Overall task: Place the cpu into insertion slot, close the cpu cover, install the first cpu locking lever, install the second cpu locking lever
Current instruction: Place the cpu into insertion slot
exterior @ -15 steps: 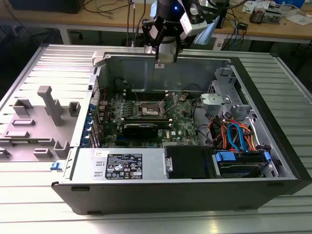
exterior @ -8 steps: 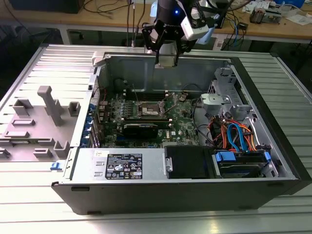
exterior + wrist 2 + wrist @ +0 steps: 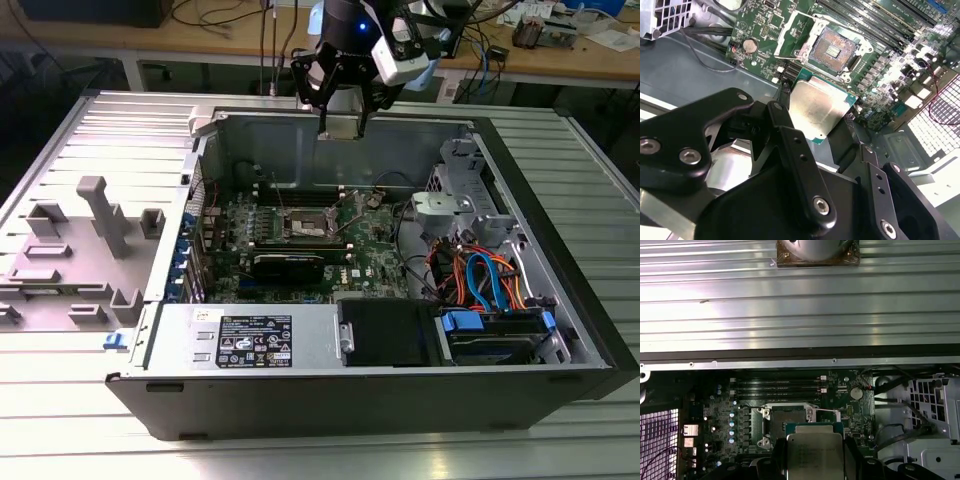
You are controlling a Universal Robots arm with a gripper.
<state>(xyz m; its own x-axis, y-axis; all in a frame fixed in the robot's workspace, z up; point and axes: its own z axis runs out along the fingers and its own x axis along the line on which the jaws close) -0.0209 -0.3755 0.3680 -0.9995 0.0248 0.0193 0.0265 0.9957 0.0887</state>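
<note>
A ribbed metal table [image 3: 300,455] filled the scene, with grey plastic fixtures [image 3: 100,215] standing on it at the exterior view's left. On the table lay an open computer case [image 3: 330,400], its side panel off and its inside facing up. A green motherboard [image 3: 370,255] covered the floor of the case. A black drive box [image 3: 385,330] sat near the case's front wall, and a bundle of orange and blue cables [image 3: 485,275] lay towards the exterior view's right.

The arm's black gripper [image 3: 340,125] hung above the rear wall of the case. Its fingers [image 3: 782,125] were closed in against opposite edges of the cpu [image 3: 820,107], gripping it firmly. The cpu, silver-grey top showing, was held in the air above the motherboard, clear of it and not seated.

Below it, the insertion slot [image 3: 832,48] lay empty, its square field of contacts exposed inside a dark rim. The cpu cover [image 3: 790,35] stood swung open at one side of the slot. Long black memory slots [image 3: 775,385] ran beside the slot, and a round coin battery [image 3: 749,46] sat on the board nearby.
</note>
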